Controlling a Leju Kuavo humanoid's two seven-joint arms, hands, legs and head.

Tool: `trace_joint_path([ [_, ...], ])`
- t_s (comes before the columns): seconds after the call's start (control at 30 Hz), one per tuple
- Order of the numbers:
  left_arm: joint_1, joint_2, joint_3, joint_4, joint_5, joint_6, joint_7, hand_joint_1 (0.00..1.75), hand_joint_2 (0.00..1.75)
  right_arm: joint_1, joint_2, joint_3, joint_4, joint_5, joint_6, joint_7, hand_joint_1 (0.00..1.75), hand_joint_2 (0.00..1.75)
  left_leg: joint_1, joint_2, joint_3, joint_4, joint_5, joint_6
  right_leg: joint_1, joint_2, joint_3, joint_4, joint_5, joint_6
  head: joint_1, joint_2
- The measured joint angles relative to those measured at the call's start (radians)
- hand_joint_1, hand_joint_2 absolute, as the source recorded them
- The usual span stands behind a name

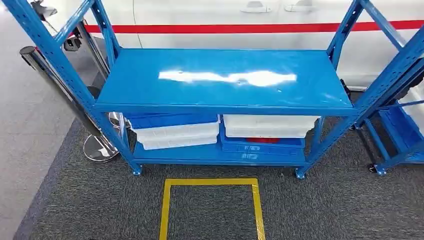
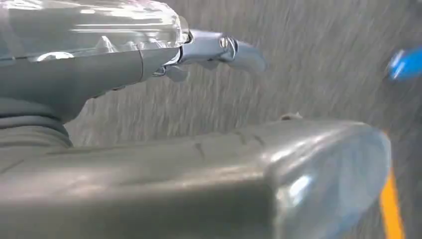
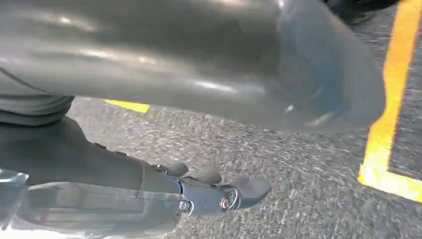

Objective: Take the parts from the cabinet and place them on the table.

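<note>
Hands first: your left hand (image 2: 149,129) hangs over grey carpet (image 1: 320,210), thumb and darker fingers stretched out straight and apart, with nothing between them. Your right hand (image 3: 164,124) hangs the same way, fingers extended and spread, holding nothing, just above the carpet with yellow tape (image 3: 393,104) close beside it.

Out in front, in your head view, that tape forms a yellow square (image 1: 211,183) on the carpet, directly before the blue cabinet (image 1: 225,80). Its top shelf is bare and catches a bright glare. On the lower shelf you have 2 stacks of trays: white trays (image 1: 175,136) under a blue one on the left, and a white tray (image 1: 267,126) on a blue tray (image 1: 262,146) on the right, with something red (image 1: 262,140) showing between those two. You cannot tell what parts the trays hold. A second blue rack (image 1: 400,125) stands just to the right, and a chrome-based stand (image 1: 97,147) sits at the cabinet's left.
</note>
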Motion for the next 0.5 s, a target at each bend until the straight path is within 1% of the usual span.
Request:
trace_joint_path([
  [0.03,-0.01,0.006,0.0,0.033,-0.003,0.001,-0.002,0.0,0.0,0.003,0.0,-0.005,0.0,0.0,-0.002,0.0,0.0,0.0,-0.001,-0.001,0.006,0.001,-0.007,0.0,0.002,0.001,-0.038,0.037,-0.023,0.0,0.0,0.0],
  [0.07,-0.017,0.008,0.001,0.063,-0.007,0.002,-0.002,0.0,0.0,0.009,0.0,-0.008,0.0,0.0,-0.002,0.0,0.0,0.0,-0.001,-0.004,0.016,0.001,-0.016,-0.001,0.003,0.002,-0.06,0.037,-0.022,0.0,0.0,0.0],
  [0.1,-0.021,0.013,0.001,0.087,-0.009,0.002,-0.002,0.0,0.0,0.016,0.0,-0.01,0.0,0.0,-0.003,-0.001,0.0,0.0,-0.001,-0.005,0.03,0.002,-0.023,-0.003,0.004,0.002,-0.063,0.003,0.001,-0.001,0.0,0.0],
  [0.13,-0.025,0.017,0.002,0.109,-0.01,0.005,-0.002,0.0,0.0,0.022,0.0,-0.011,0.0,0.0,-0.003,-0.002,0.0,0.0,-0.001,-0.006,0.047,0.002,-0.037,-0.007,0.005,0.002,-0.054,-0.065,0.052,-0.001,0.0,0.0],
  [0.17,-0.031,0.02,0.002,0.126,-0.011,0.007,-0.002,0.0,0.0,0.025,0.0,-0.013,0.0,0.0,-0.003,-0.003,0.0,0.0,-0.001,-0.006,0.061,0.002,-0.048,-0.01,0.006,0.001,-0.045,-0.139,0.12,-0.008,0.0,0.0],
  [0.2,-0.035,0.023,0.002,0.144,-0.015,0.012,0.0,0.0,0.0,0.032,-0.001,-0.019,0.001,0.002,-0.004,-0.004,0.0,0.0,-0.002,-0.005,0.061,0.002,-0.06,-0.013,0.012,0.0,-0.048,-0.206,0.218,-0.016,0.0,0.0],
  [0.23,-0.044,0.025,0.003,0.161,-0.017,0.015,0.003,0.0,0.0,0.032,-0.002,-0.023,0.003,0.002,-0.004,-0.006,0.0,0.0,-0.005,-0.005,0.071,0.011,-0.068,-0.021,0.018,0.001,-0.059,-0.204,0.2,-0.019,0.0,0.0],
  [0.27,-0.052,0.031,0.003,0.168,-0.018,0.015,0.004,0.0,0.0,0.028,-0.003,-0.025,0.003,0.003,-0.003,-0.008,0.0,0.0,-0.004,-0.005,0.064,0.009,-0.073,-0.028,0.02,0.003,-0.058,-0.202,0.206,-0.025,0.001,0.0],
  [0.3,-0.056,0.036,0.003,0.173,-0.018,0.015,0.006,0.0,0.0,0.024,-0.003,-0.026,0.003,0.006,-0.005,-0.008,0.0,0.0,-0.003,-0.004,0.07,0.008,-0.075,-0.033,0.018,0.004,-0.058,-0.208,0.216,-0.03,0.001,0.0],
  [0.33,-0.059,0.038,0.003,0.18,-0.019,0.015,0.006,0.0,0.0,0.027,-0.003,-0.029,0.003,0.006,-0.005,-0.009,0.0,0.0,-0.003,-0.005,0.077,0.009,-0.067,-0.039,0.02,0.005,-0.05,-0.217,0.212,-0.037,0.0,0.0],
  [0.37,-0.059,0.045,0.004,0.185,-0.019,0.015,0.005,0.0,0.0,0.027,-0.003,-0.032,0.003,0.006,-0.005,-0.009,0.0,0.0,-0.004,-0.005,0.082,0.004,-0.078,-0.037,0.018,0.006,-0.037,-0.22,0.216,-0.032,0.001,0.0],
  [0.4,-0.063,0.046,0.005,0.192,-0.019,0.014,0.002,0.0,0.0,0.026,-0.003,-0.034,0.003,0.009,-0.005,-0.01,0.0,0.0,-0.004,-0.005,0.088,-0.003,-0.07,-0.028,0.019,0.007,-0.03,-0.226,0.212,-0.034,0.0,0.0],
  [0.43,-0.067,0.046,0.005,0.196,-0.02,0.014,0.002,0.0,0.0,0.024,-0.003,-0.035,0.003,0.01,-0.005,-0.01,0.0,0.0,-0.004,-0.004,0.094,-0.012,-0.072,-0.028,0.019,0.009,-0.027,-0.229,0.209,-0.034,0.0,0.0],
  [0.47,-0.07,0.046,0.006,0.199,-0.019,0.014,0.002,0.0,0.0,0.023,-0.003,-0.036,0.003,0.013,-0.004,-0.01,0.0,0.0,-0.004,-0.004,0.104,-0.026,-0.08,-0.028,0.019,0.009,-0.026,-0.229,0.207,-0.035,0.0,0.0],
  [0.5,-0.072,0.048,0.008,0.201,-0.019,0.014,0.0,0.0,0.0,0.022,-0.003,-0.037,0.003,0.017,-0.004,-0.01,0.0,0.0,-0.004,-0.004,0.11,-0.036,-0.087,-0.03,0.019,0.009,-0.026,-0.229,0.203,-0.037,0.0,0.0],
])
